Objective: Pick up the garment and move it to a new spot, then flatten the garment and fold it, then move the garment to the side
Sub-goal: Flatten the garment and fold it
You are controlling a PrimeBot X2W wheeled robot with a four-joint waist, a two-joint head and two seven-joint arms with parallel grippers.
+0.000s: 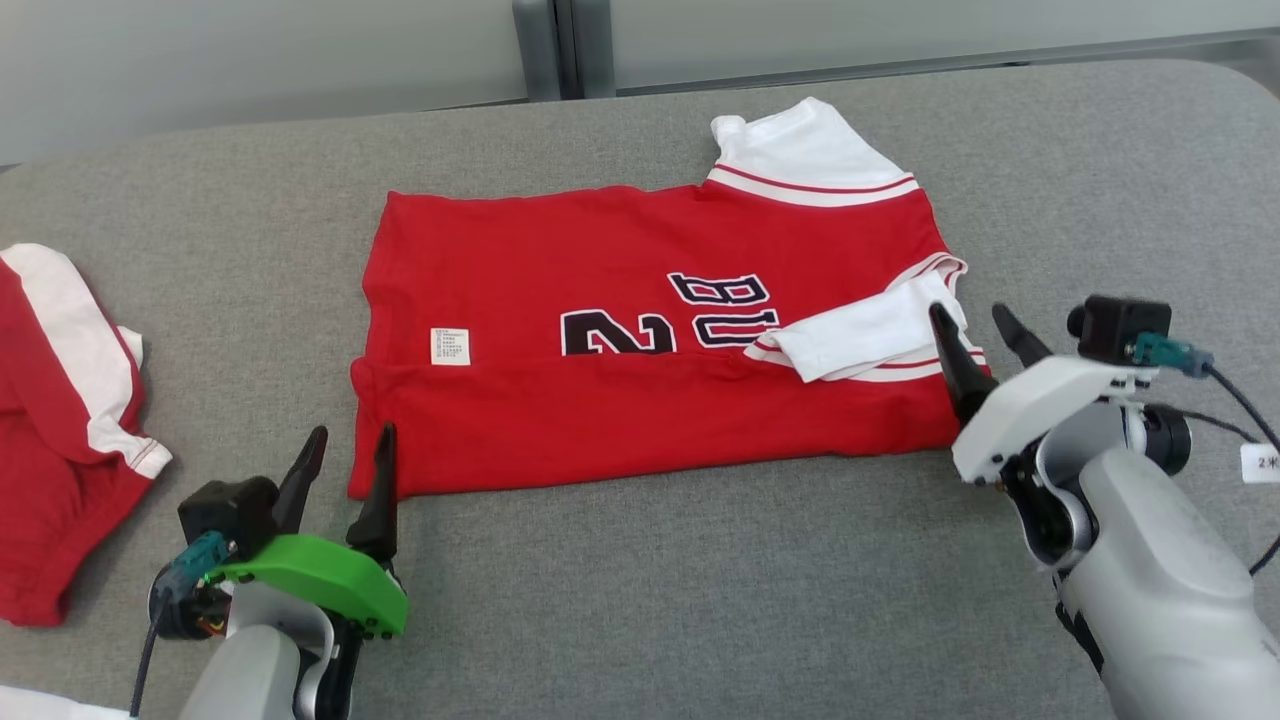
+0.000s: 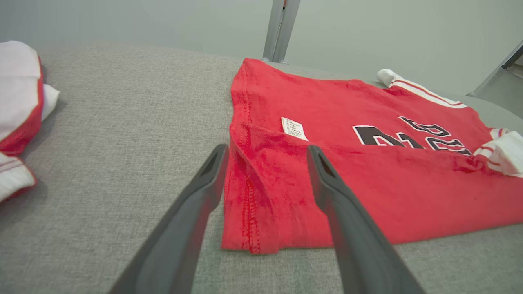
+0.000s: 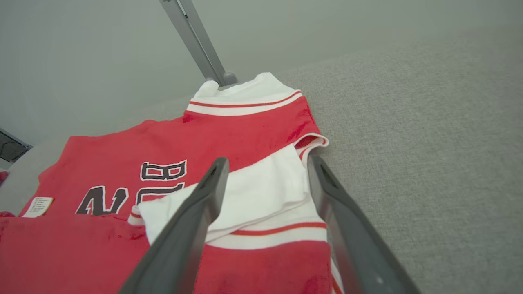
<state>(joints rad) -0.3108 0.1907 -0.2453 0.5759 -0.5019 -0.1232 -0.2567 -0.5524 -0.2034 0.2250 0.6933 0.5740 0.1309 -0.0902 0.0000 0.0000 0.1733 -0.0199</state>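
Red shirt (image 1: 640, 300) lies flat mid-counter (image 1: 650, 600), near long edge folded over once, white sleeve (image 1: 860, 340) tucked on top at the right. Our left hand (image 1: 353, 432) sits at its near left corner and our right hand (image 1: 968, 312) by the tucked sleeve at the right edge. Both have fingers apart and hold nothing. For the next fold, we reckon: pinch both layers, lift level, keep the sleeve tucked.
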